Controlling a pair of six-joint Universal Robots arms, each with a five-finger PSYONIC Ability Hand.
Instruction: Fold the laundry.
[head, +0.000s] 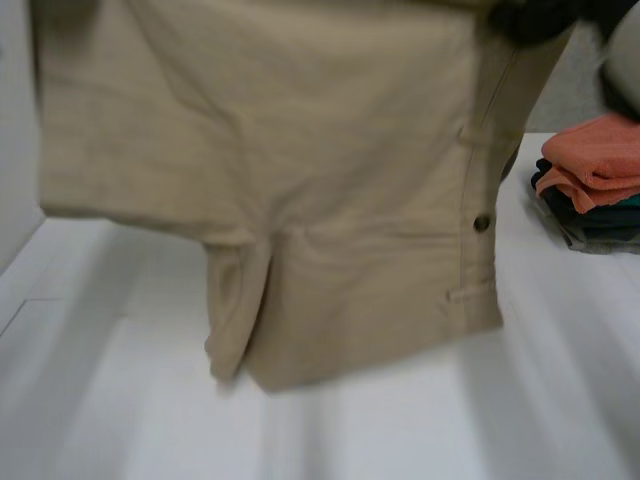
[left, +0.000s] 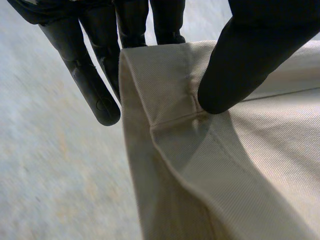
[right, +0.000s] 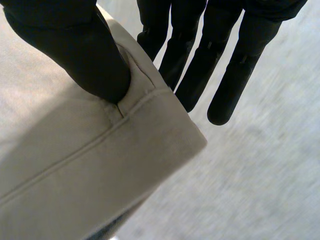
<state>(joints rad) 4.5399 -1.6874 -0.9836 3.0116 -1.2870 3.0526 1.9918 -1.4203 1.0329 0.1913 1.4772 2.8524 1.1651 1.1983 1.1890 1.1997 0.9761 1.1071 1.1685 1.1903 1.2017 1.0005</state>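
Note:
A pair of beige shorts (head: 300, 180) hangs in the air above the white table (head: 400, 420), its lower edge just over the surface. A button and belt loops run down its right side. In the left wrist view my left hand (left: 240, 65) pinches a stitched edge of the shorts (left: 225, 165) between its thumb and fingers (left: 95, 95). In the right wrist view the thumb of my right hand (right: 85, 55) presses a seamed corner of the shorts (right: 75, 165) against the fingers (right: 230, 80) behind it. My right hand (head: 535, 20) also appears dark at the cloth's upper right corner.
A stack of folded clothes (head: 600, 170), orange on top with dark and teal pieces beneath, lies on the table at the right. A pale wall or panel (head: 15, 150) stands at the far left.

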